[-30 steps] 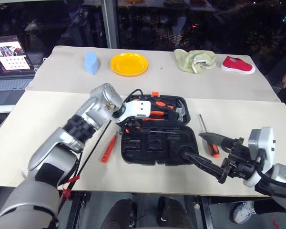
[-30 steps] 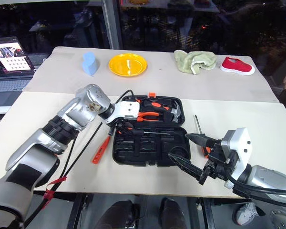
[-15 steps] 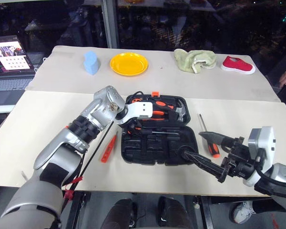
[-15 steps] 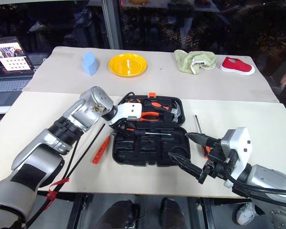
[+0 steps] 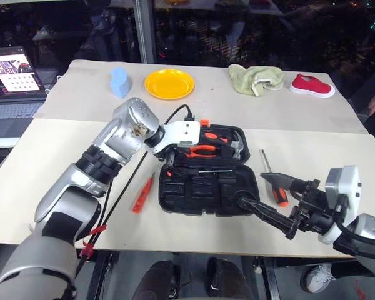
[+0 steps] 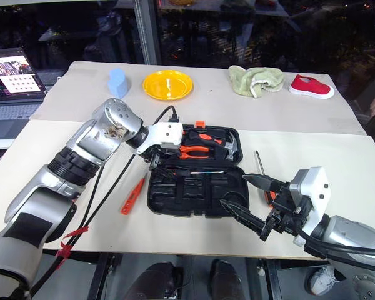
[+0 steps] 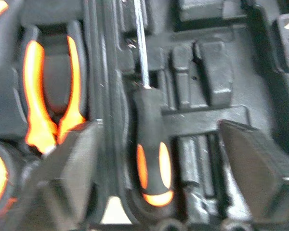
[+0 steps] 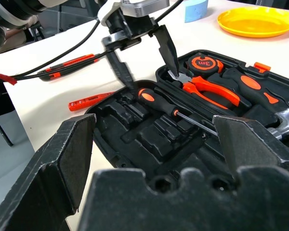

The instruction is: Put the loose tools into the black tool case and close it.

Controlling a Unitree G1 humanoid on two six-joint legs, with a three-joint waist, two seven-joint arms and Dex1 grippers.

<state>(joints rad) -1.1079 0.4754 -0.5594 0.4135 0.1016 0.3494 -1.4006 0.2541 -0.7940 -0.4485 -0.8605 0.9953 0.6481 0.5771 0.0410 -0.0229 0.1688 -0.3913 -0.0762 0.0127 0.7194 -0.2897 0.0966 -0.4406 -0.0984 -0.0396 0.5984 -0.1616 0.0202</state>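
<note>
The black tool case (image 5: 206, 195) lies open at the table's middle. One screwdriver (image 8: 156, 100) with an orange-and-black handle rests in the case's front half, near its left end. My left gripper (image 8: 152, 80) hovers just above that handle, open, its fingers (image 7: 72, 163) apart on either side and touching nothing. A second screwdriver (image 5: 276, 190) lies on the table right of the case. The slim red tester (image 5: 142, 194) lies on the table left of the case. My right gripper (image 5: 272, 199) stands open and empty at the case's front right corner.
Orange-handled pliers (image 5: 200, 150), a hammer (image 5: 237, 147) and a tape measure (image 8: 201, 62) sit in the case's rear half. At the table's back are a yellow plate (image 5: 169, 83), a blue block (image 5: 119, 81), a green cloth (image 5: 255, 78) and a red shoe (image 5: 311, 84). A laptop (image 5: 12, 75) stands far left.
My left gripper has let go of the screwdriver, which now lies in the case, and has lifted a little above it. The right arm has stayed still.
</note>
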